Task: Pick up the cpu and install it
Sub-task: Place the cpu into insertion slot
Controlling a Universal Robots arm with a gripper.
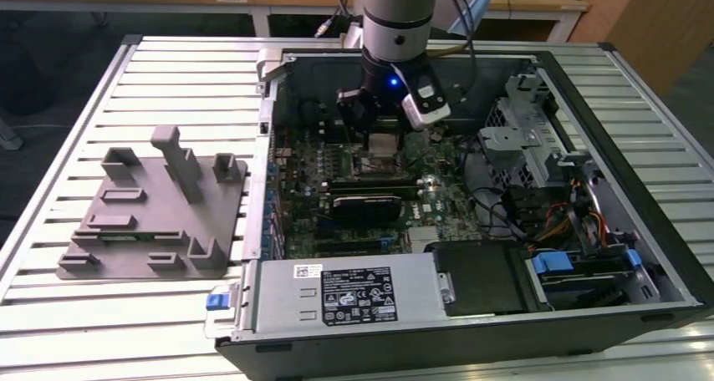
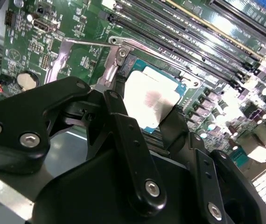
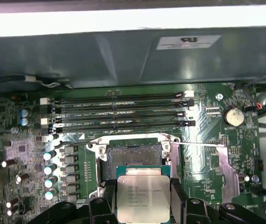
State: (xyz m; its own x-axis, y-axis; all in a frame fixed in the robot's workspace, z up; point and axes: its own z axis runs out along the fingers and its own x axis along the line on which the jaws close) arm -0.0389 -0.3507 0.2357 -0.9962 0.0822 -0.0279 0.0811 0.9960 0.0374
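Small flat square cpu (image 3: 143,198), silver metal top with thin green rim: held flat, top side up, in black two-fingered claw (image 3: 143,205). Claw partly closed, fingers (image 3: 108,198) pressed against two opposite edges of cpu, one on each side. Same grip confirmed in the second wrist view: cpu (image 2: 149,100) bright between the dark fingers of claw (image 2: 146,114). In the exterior view, cpu (image 1: 384,144) seen as pale square directly under claw (image 1: 383,134), low inside the case.

Cpu not seated. Positioned over the board, overlapping one edge of black square socket (image 3: 130,156) with silver metal frame. Socket bed exposed. Height of cpu above the board: cannot tell.

Silver metal retention plate (image 3: 226,163) swung open, lying flat just beside socket. Four long black memory slots (image 3: 119,109) in parallel rows on the far side of socket from cpu. Round silver coin cell (image 3: 233,116) near retention plate. All mounted on green motherboard (image 3: 203,140).

Motherboard housed in large black computer case (image 1: 446,352), side panel off, lying on pale slatted metal table (image 1: 167,72). Silver and black robot arm (image 1: 396,22) reaching straight down into computer case.

Large grey plastic tray (image 1: 156,222) with upright pegs resting on table at the exterior view's left, beside computer case, well apart from claw.
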